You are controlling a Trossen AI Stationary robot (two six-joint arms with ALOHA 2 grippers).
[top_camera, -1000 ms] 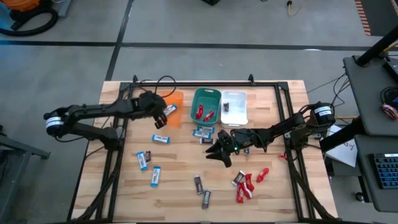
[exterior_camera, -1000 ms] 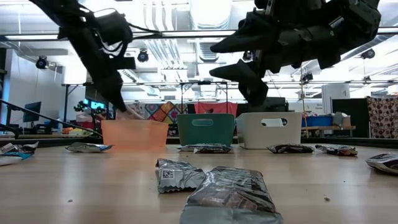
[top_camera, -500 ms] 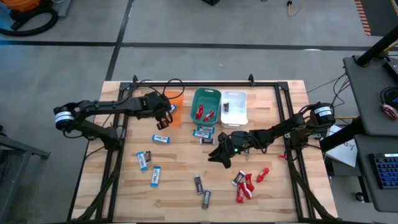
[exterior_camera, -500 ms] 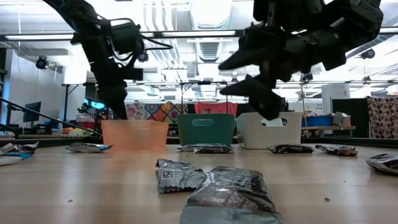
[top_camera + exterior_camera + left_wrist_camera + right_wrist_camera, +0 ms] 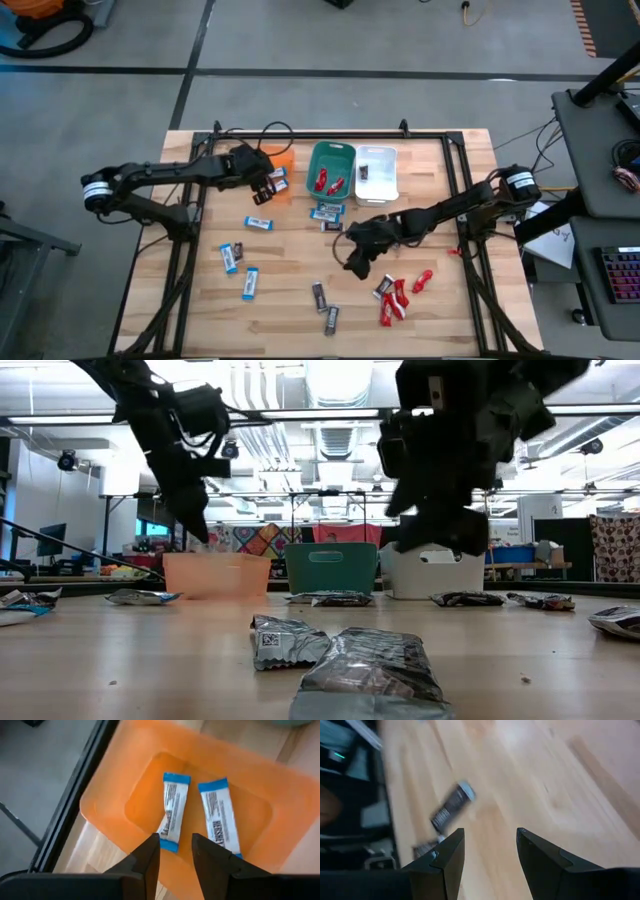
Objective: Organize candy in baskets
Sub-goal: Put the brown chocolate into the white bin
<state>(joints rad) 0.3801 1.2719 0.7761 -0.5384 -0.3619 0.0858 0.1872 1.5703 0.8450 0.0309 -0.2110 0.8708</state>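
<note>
Over the orange basket (image 5: 200, 780) our left gripper (image 5: 175, 851) hangs, jaws narrowly parted and empty; two blue-and-white bars (image 5: 171, 811) lie inside. Red bars sit in the teal basket (image 5: 331, 160), a dark one in the white basket (image 5: 378, 172). Our right gripper (image 5: 487, 851), jaws partly open, could nudge loose candy (image 5: 451, 807) along the surface.

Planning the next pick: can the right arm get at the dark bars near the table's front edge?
Probably yes: the right gripper is open and empty, and the dark bars lie flat with bare wood between.
</note>
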